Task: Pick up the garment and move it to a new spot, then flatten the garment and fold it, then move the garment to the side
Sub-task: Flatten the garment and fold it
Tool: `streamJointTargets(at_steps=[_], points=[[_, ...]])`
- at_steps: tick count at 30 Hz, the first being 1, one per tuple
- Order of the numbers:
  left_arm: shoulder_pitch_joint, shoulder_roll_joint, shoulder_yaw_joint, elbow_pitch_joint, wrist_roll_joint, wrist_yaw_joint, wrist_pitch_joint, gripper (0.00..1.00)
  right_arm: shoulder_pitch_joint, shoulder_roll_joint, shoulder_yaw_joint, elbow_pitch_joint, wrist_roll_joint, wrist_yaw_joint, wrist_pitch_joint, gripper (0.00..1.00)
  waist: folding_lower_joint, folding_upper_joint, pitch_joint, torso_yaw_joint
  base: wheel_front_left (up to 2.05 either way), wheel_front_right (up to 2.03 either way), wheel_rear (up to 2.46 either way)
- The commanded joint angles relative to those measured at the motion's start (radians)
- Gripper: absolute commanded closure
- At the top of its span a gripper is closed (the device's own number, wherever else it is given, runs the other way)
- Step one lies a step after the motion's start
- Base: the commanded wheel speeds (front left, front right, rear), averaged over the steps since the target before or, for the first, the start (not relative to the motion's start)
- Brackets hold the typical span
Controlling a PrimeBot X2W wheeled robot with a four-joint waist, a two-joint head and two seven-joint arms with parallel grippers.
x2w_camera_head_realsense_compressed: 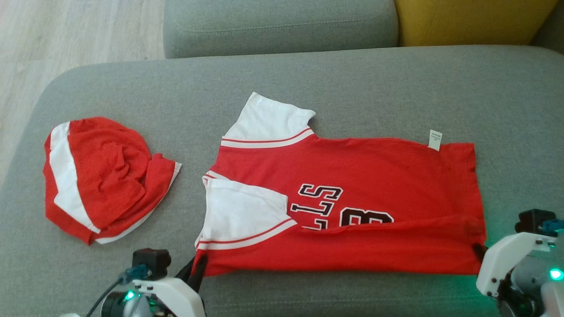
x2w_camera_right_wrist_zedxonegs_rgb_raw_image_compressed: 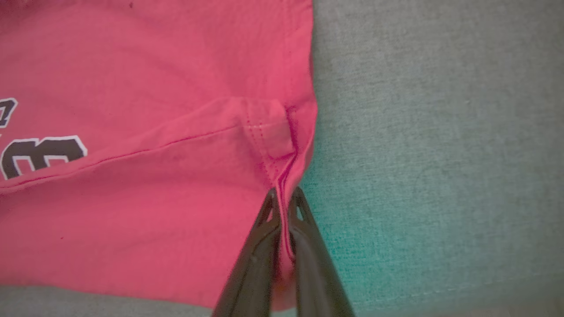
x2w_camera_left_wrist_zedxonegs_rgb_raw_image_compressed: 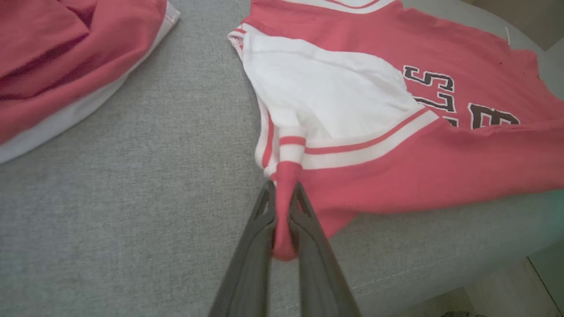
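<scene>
While the jersey (x2w_camera_head_realsense_compressed: 374,176) is lying flat, left gripper (x2w_camera_left_wrist_zedxonegs_rgb_raw_image_compressed: 283,189) is pinching its sleeve-side corner, right gripper (x2w_camera_right_wrist_zedxonegs_rgb_raw_image_compressed: 284,193) its hem corner, likely holding the fold edge straight.

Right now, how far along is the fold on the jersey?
Done: the jersey lies spread flat on the grey cushion. In hand: the left gripper and right gripper are shut on its near corners, the near edge already lapped over the lettering. Left: finishing the fold and moving it aside.
</scene>
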Motion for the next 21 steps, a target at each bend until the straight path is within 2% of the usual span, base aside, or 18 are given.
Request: streamJointTargets(at_steps=[1,2,3,4,11,16,21], points=[[-0.029,0.026,0.036,-0.039,-0.008,0.011,0.006,1.0,-0.006,-0.025,0.006,-0.067,0.006,-0.001,0.015,1.0,0.0,0.0,-0.001,0.0,0.0,0.0,0.0],[-0.028,0.025,0.036,-0.044,-0.009,0.014,0.009,0.69,0.001,-0.023,-0.002,-0.084,0.002,-0.001,0.018,0.62,0.0,0.0,-0.002,0.0,0.0,0.0,0.0],[-0.027,0.025,0.036,-0.048,-0.009,0.017,0.011,0.35,0.008,-0.02,-0.009,-0.098,-0.002,-0.001,0.021,0.0,0.0,0.0,-0.003,0.001,0.0,0.0,0.0],[-0.027,0.025,0.036,-0.052,-0.008,0.022,0.012,0.0,0.013,-0.015,-0.018,-0.111,-0.004,-0.001,0.022,0.0,0.0,0.0,-0.004,0.001,0.0,0.0,0.0],[-0.035,0.013,0.052,-0.074,-0.009,0.049,-0.019,0.0,0.015,0.022,-0.078,-0.192,-0.031,-0.001,-0.016,0.0,0.0,0.0,-0.016,-0.002,0.0,0.0,0.0],[-0.058,-0.016,0.101,-0.119,-0.026,0.069,-0.117,0.0,-0.005,0.055,-0.1,-0.263,-0.036,-0.001,-0.108,0.0,0.0,0.0,-0.009,-0.008,0.0,0.0,0.0],[-0.094,-0.049,0.151,-0.14,-0.05,0.083,-0.2,0.0,-0.04,0.076,-0.069,-0.314,-0.032,-0.001,-0.219,0.0,0.0,0.0,0.018,-0.033,0.0,0.0,0.0]])
